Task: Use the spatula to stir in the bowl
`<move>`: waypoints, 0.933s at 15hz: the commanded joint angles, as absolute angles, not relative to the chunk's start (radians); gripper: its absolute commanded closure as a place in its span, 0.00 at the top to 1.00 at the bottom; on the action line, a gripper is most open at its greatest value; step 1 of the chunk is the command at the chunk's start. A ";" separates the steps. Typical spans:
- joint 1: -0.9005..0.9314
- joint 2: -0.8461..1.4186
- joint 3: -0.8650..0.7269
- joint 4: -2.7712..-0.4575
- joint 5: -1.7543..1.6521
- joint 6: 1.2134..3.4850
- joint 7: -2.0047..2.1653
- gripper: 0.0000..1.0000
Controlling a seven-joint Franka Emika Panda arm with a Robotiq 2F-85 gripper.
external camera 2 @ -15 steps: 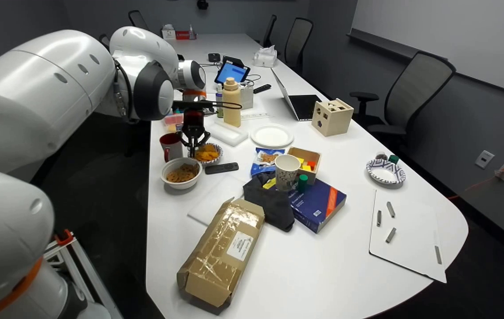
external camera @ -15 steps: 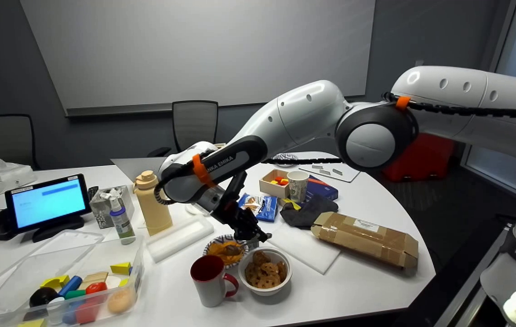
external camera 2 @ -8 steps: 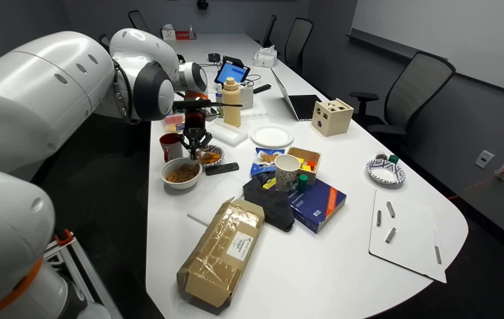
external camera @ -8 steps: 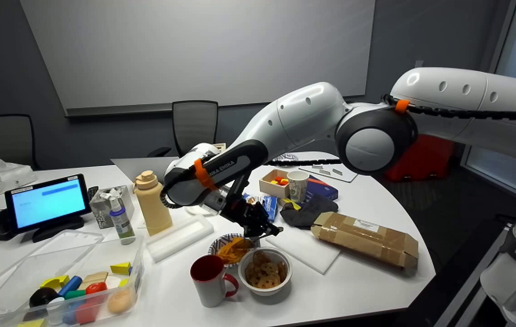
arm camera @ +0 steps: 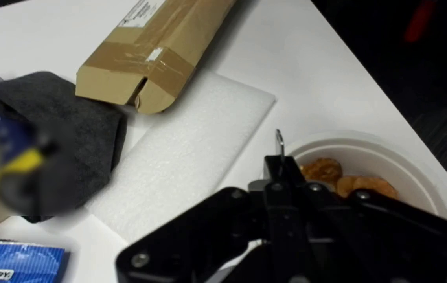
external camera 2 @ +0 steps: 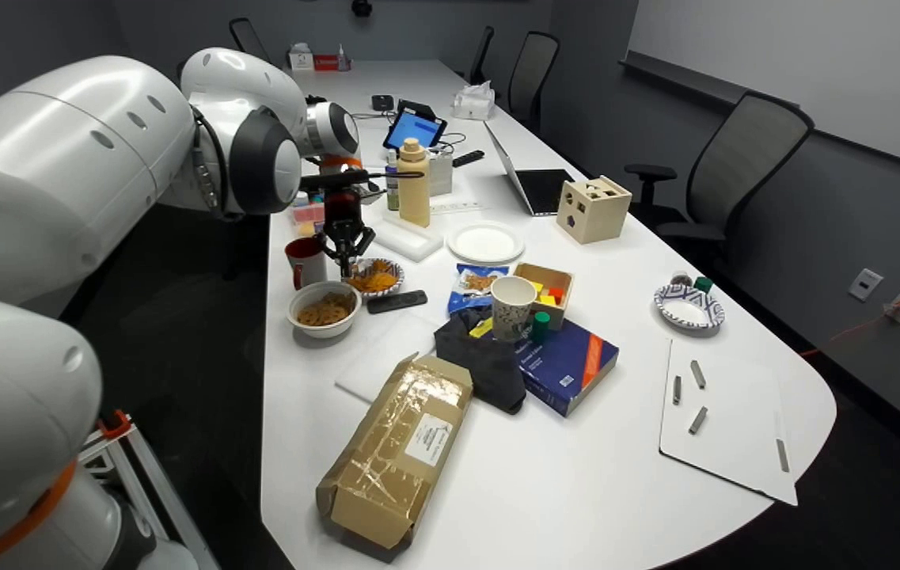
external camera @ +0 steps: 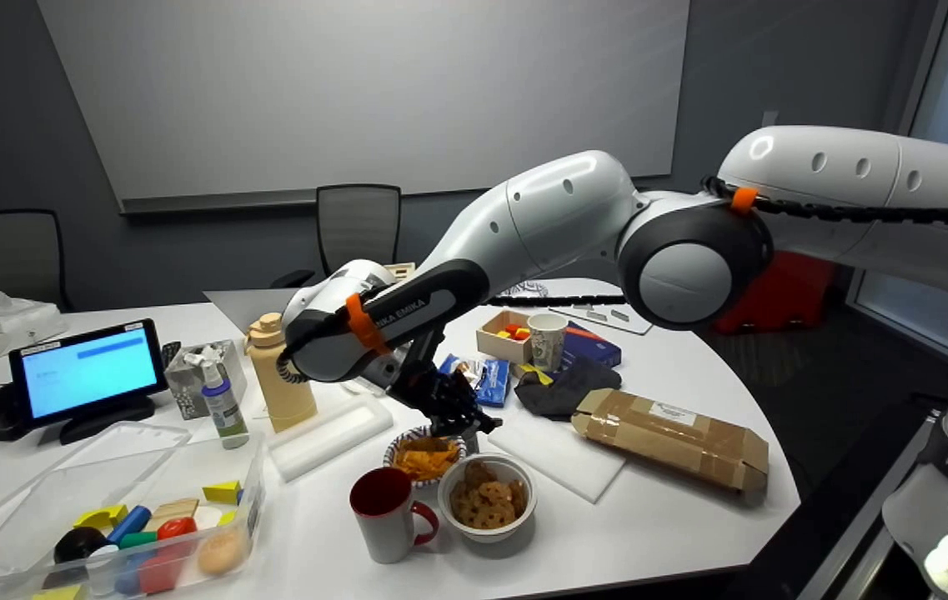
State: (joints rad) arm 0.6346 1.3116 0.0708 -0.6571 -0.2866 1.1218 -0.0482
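Note:
The bowl [external camera: 391, 457] is small, pale with a dark pattern, and holds orange food pieces [external camera: 425, 462]. It also shows in an exterior view [external camera 2: 396, 275], partly behind the gripper. My gripper [external camera: 490, 425] is low over the bowl's edge, near the white bowl. It also shows in an exterior view [external camera 2: 345, 273]. In the wrist view the gripper [arm camera: 280, 163] is shut on a thin metal utensil, the spatula [arm camera: 280, 141], whose end sticks out past the fingertips. The spatula's other end is hidden in the exterior views.
A larger white bowl [external camera: 528, 500] of brown cookies stands close beside the bowl. A red and white mug [external camera: 386, 533] stands near both. A black remote [external camera 2: 396, 301], white foam sheet [arm camera: 192, 149], cardboard box [external camera: 674, 437] and dark cloth [external camera: 561, 387] lie around.
In an exterior view the gripper swung right, then back left. The spatula showed among the orange pieces half a second ago and is now hidden. The pieces and bowl have shifted a little.

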 commanded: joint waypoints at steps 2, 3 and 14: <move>0.609 1.334 0.105 -0.589 -0.258 1.198 -0.116 0.01; 0.598 1.336 0.116 -0.592 -0.248 1.215 -0.134 0.01; 0.524 1.386 0.145 -0.565 -0.153 1.079 -0.142 0.01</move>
State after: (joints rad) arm 0.5283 1.3316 0.1552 -0.6552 -0.1911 1.1571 -0.1787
